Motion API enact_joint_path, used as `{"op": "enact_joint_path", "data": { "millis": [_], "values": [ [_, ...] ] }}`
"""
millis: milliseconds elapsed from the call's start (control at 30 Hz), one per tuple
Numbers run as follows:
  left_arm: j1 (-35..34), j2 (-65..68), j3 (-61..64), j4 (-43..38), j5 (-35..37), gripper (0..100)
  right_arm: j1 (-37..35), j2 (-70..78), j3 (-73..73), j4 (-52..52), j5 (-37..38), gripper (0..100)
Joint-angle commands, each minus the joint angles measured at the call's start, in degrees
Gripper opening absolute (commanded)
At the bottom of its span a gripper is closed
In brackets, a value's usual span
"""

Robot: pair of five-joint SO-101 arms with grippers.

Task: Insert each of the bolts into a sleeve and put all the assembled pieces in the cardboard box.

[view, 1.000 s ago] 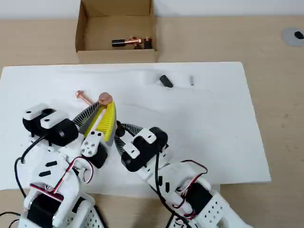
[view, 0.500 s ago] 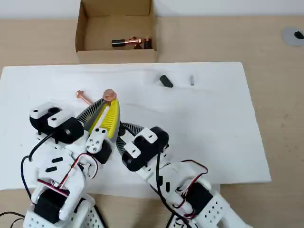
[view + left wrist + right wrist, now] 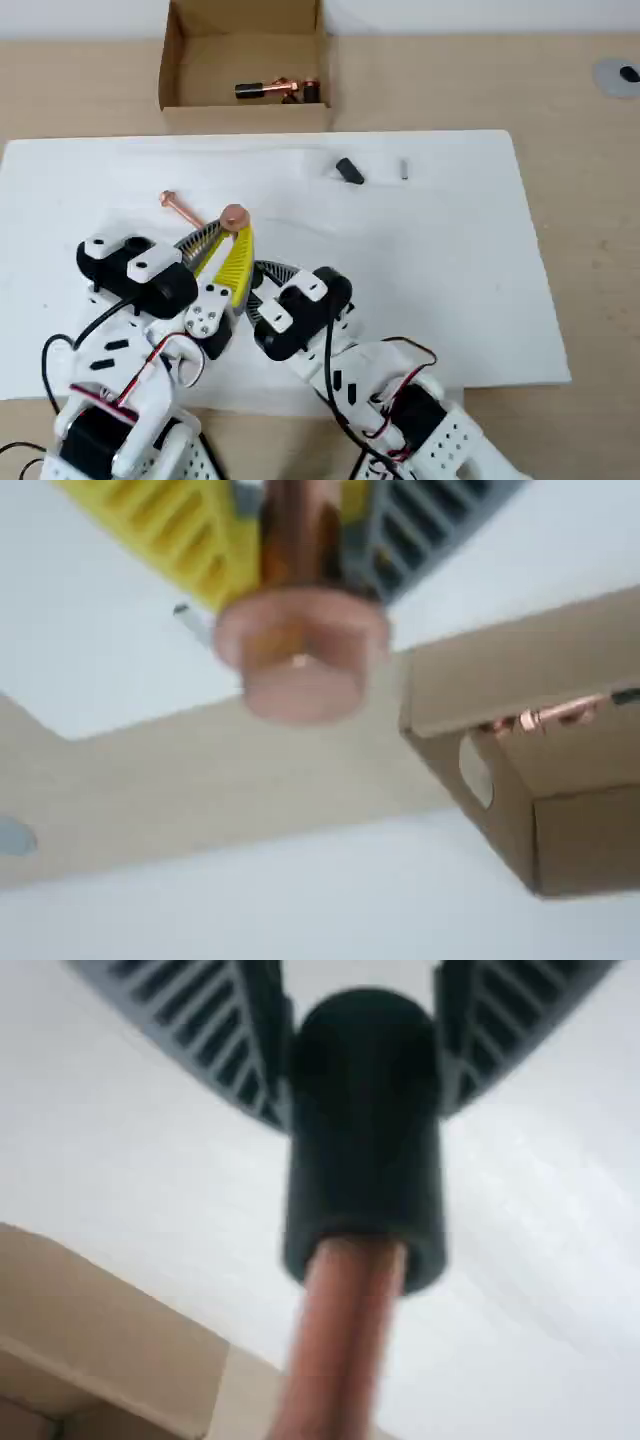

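Note:
My left gripper [image 3: 230, 228], with one yellow and one grey finger, is shut on a copper bolt [image 3: 232, 214] over the white mat; the left wrist view shows the bolt's round head [image 3: 300, 665] sticking out past the fingers. My right gripper [image 3: 257, 274] sits close beside it, shut on a black sleeve [image 3: 365, 1130]. In the right wrist view the bolt's copper shaft [image 3: 338, 1345] enters the sleeve's open end. The cardboard box [image 3: 172, 70] stands at the back and holds assembled pieces [image 3: 280, 90]. A loose bolt [image 3: 180, 206] lies just left of the held one.
Another black sleeve [image 3: 349, 170] and a small grey pin [image 3: 404, 170] lie on the white mat [image 3: 450, 280] toward the back. The box [image 3: 530, 780] appears in the left wrist view beyond the mat's edge. A grey disc [image 3: 618, 76] sits at the far right.
My left arm has swung to the right, carrying the bolt a little right and toward the right gripper. The right arm has barely moved.

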Motion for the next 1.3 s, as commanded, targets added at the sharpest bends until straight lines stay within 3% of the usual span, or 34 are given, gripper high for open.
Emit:
{"op": "enact_joint_path", "data": {
  "millis": [0,533,733,833,1100,1267],
  "values": [
    [0.2,0.1,-0.7,4.5,-0.4,12,1.3,-6.5,-0.2,-2.8,0.6,1.0],
    [0.1,0.2,-9.4,10.9,-0.3,16,6.3,-6.5,-0.2,-4.1,2.5,1.0],
    [-0.4,2.6,-13.9,14.2,0.0,16,14.9,-6.5,-0.2,-5.3,3.2,1.0],
    [-4.7,5.8,-15.6,14.3,2.6,16,16.6,-6.5,-0.2,-7.8,3.3,0.9],
    [-25.5,27.3,-19.1,17.0,3.4,16,21.1,-6.4,-0.6,-8.4,10.3,0.9],
    [-30.7,42.2,-21.1,16.8,3.3,16,21.2,-5.8,-3.1,-7.3,13.5,0.9]
  ]
}}
